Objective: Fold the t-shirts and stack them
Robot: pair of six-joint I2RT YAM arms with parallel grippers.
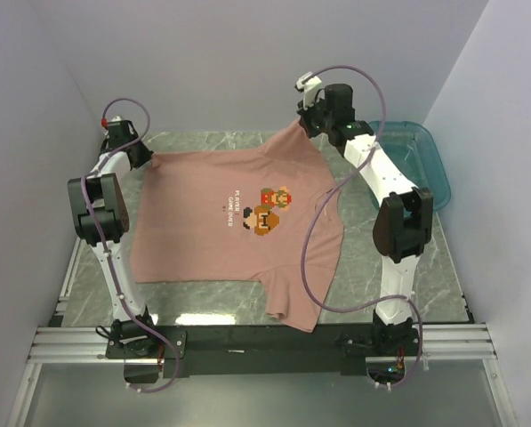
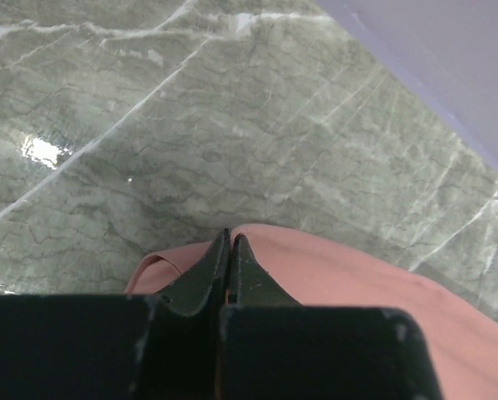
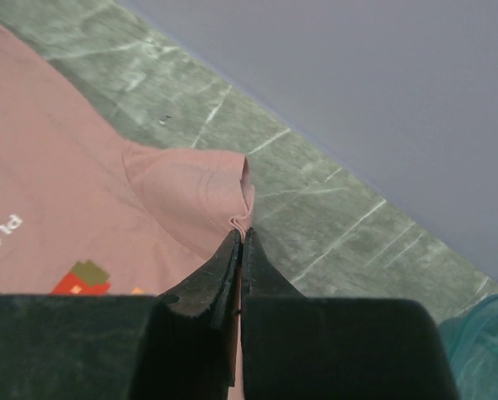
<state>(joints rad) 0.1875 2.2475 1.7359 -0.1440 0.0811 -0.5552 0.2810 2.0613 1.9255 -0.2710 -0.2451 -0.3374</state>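
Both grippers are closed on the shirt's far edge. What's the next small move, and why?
Probably raise both grippers slightly together. The left gripper pinches one far corner and the right gripper the far sleeve of the t-shirt, which lies spread, print up, unfolded. Lifting that edge frees it to carry toward the near side.

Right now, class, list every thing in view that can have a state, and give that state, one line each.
t-shirt: unfolded, spread print-up on the table, pinched at two far corners.
left hand: shut on the t-shirt's far left corner.
right hand: shut on the t-shirt's far sleeve.
teal bin: upright, open-topped, at the far right.
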